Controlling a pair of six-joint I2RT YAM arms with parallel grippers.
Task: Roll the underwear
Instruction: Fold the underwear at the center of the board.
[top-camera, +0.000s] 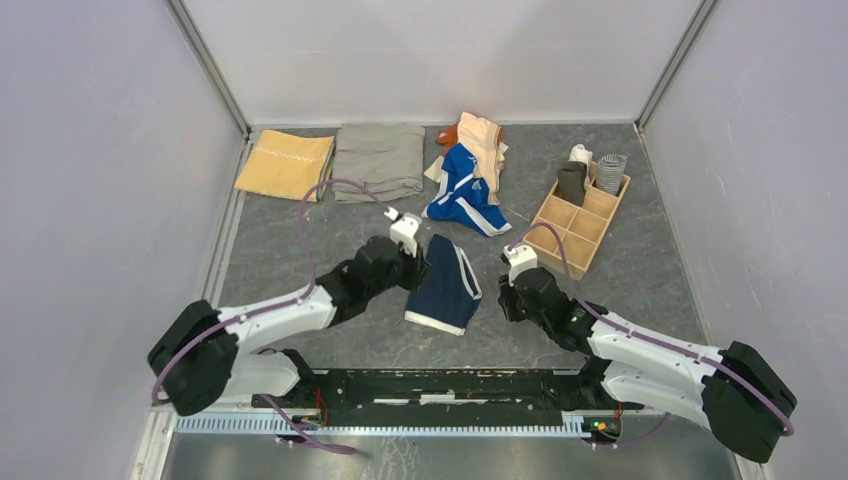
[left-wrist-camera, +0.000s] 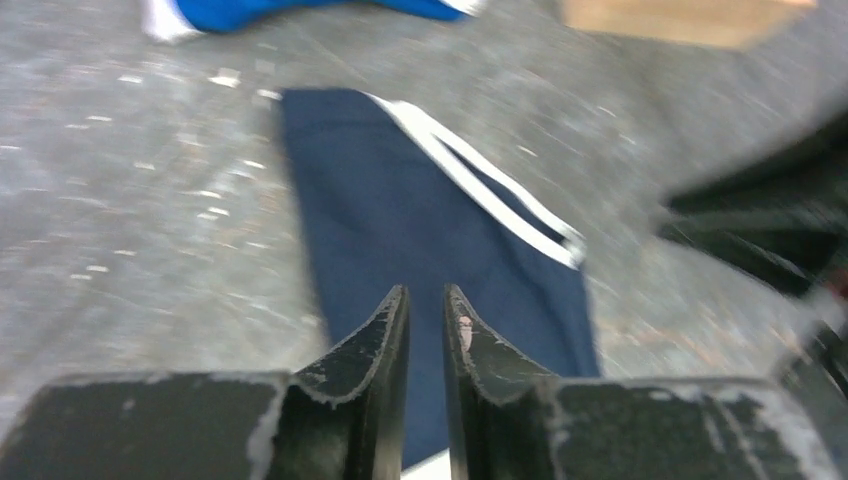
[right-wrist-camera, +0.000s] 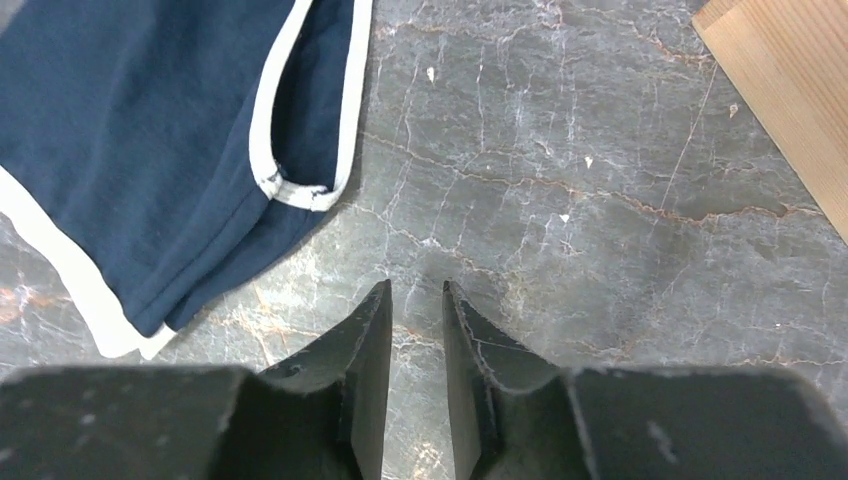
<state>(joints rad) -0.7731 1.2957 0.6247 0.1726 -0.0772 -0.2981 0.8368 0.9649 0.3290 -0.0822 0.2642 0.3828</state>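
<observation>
navy briefs (top-camera: 443, 283) lie folded flat, unrolled, left gripper (left-wrist-camera: 427, 292) over them, right gripper (right-wrist-camera: 416, 287) just beside, both with fingers slightly apart and empty; three rolls (top-camera: 572, 183) sit in the box (top-camera: 583, 215), a pile (top-camera: 470, 180) waits behind

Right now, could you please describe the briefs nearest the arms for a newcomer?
On the grey table, look between the left arm and right arm. The navy briefs lie flat there, alone; darker than the bright blue piece behind, with white trim.
</observation>
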